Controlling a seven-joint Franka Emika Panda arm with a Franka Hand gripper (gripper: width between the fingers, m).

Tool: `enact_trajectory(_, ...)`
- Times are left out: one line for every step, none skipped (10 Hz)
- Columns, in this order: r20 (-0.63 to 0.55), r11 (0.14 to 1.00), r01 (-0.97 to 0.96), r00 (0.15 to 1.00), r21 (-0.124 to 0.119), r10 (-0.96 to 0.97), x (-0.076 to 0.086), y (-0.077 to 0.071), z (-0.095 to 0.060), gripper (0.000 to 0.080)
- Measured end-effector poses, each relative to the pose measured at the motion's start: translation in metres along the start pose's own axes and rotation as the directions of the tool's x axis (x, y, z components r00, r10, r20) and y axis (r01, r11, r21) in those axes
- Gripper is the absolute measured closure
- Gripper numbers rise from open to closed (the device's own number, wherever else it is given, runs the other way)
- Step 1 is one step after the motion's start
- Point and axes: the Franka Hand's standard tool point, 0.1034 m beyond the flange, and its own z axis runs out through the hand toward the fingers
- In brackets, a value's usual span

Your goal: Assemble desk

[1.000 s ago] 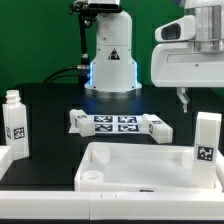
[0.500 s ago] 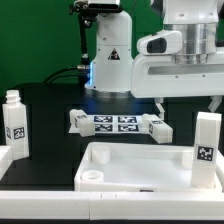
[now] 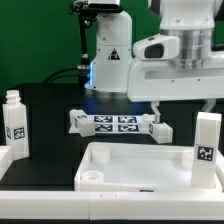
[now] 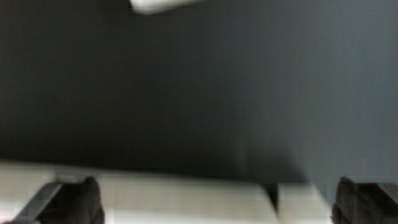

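Observation:
The desk top (image 3: 140, 166), a white rimmed tray with a round corner socket, lies at the front of the black table. One white tagged leg (image 3: 14, 121) stands upright at the exterior view's left and another (image 3: 207, 136) at its right. Two more legs (image 3: 78, 120) (image 3: 157, 128) lie at the ends of the marker board (image 3: 115, 122). My gripper (image 3: 190, 106) hangs open above the tray's far right part, touching nothing. In the blurred wrist view the gripper (image 4: 217, 205) shows dark fingertips (image 4: 71, 202) wide apart over a white surface.
The white robot base (image 3: 110, 60) with a warning triangle stands at the back behind the marker board. A white block (image 3: 5, 158) sits at the front left edge. A blurred white object (image 4: 164, 5) shows at the far edge of the wrist view.
The gripper has swept from the exterior view's right edge toward the left and now hangs above the tray's far right part. Its jaws stay open. The parts have not moved.

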Motion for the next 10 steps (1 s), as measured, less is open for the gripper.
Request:
enact_trajectory(0.11,0.999,-0.031,0.993,-0.01,0.032,0.0,0.002,-0.003,0.015)
enact_trajectory(0.138,0.999,-0.037,0.99,-0.011,0.038,0.007,0.003,-0.007,0.015)
enact_trajectory(0.212,0.999,-0.041,0.976,-0.014,0.043,0.002,0.005,-0.005,0.015)
enact_trajectory(0.272,0.999,-0.046,0.961,-0.017,0.049,0.001,0.006,-0.004,0.015)
enact_trajectory(0.3,0.999,-0.049,0.953,-0.019,0.053,0.004,0.008,-0.004,0.015)
enact_trajectory(0.378,0.998,-0.054,0.924,-0.024,0.06,-0.003,0.01,-0.002,0.015)
enact_trajectory(0.462,0.997,-0.071,0.883,-0.034,0.079,-0.012,0.016,0.005,0.015)
enact_trajectory(0.541,0.995,-0.088,0.835,-0.048,0.1,-0.022,0.022,0.013,0.015)
enact_trajectory(0.611,0.994,-0.092,0.784,-0.059,0.109,-0.029,0.023,0.015,0.015)
enact_trajectory(0.649,0.994,-0.093,0.752,-0.064,0.113,-0.028,0.025,0.016,0.015)
